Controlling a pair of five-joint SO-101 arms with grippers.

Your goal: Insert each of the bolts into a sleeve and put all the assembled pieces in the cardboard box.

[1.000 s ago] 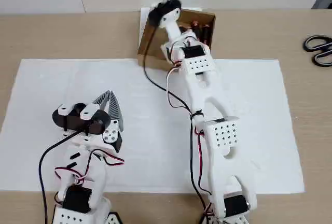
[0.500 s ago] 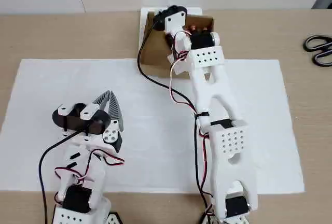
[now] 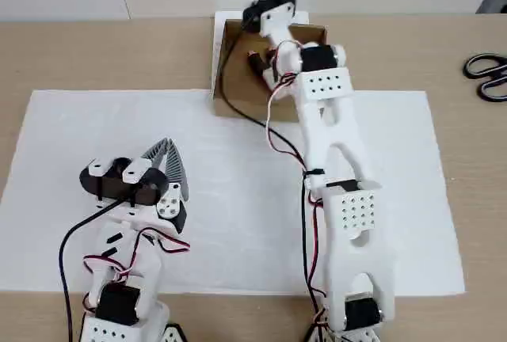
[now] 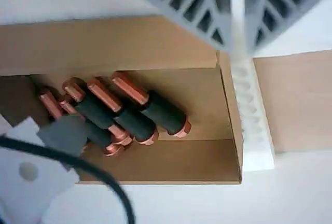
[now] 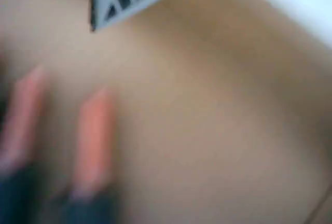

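From above, two arms sit at one table (image 3: 79, 57) with one white sheet (image 3: 238, 199) spread on it. The right arm (image 3: 325, 120) stretches across to the single box (image 3: 236, 73) at the far edge and dips into it. The left gripper (image 3: 168, 152) rests over the sheet, well apart from the box. Its jaws are almost together, with nothing between them. One pair of scissors (image 3: 485, 74) lies off the sheet.

The left wrist view looks into the box. Five pieces (image 4: 129, 112), copper bolts in dark sleeves, lie side by side on its floor. The right gripper (image 4: 65, 133) covers the end of the row, so any further pieces cannot be counted. I cannot tell whether its jaws are apart or together.

The right wrist view is blurred. Two pieces lie on the cardboard floor.
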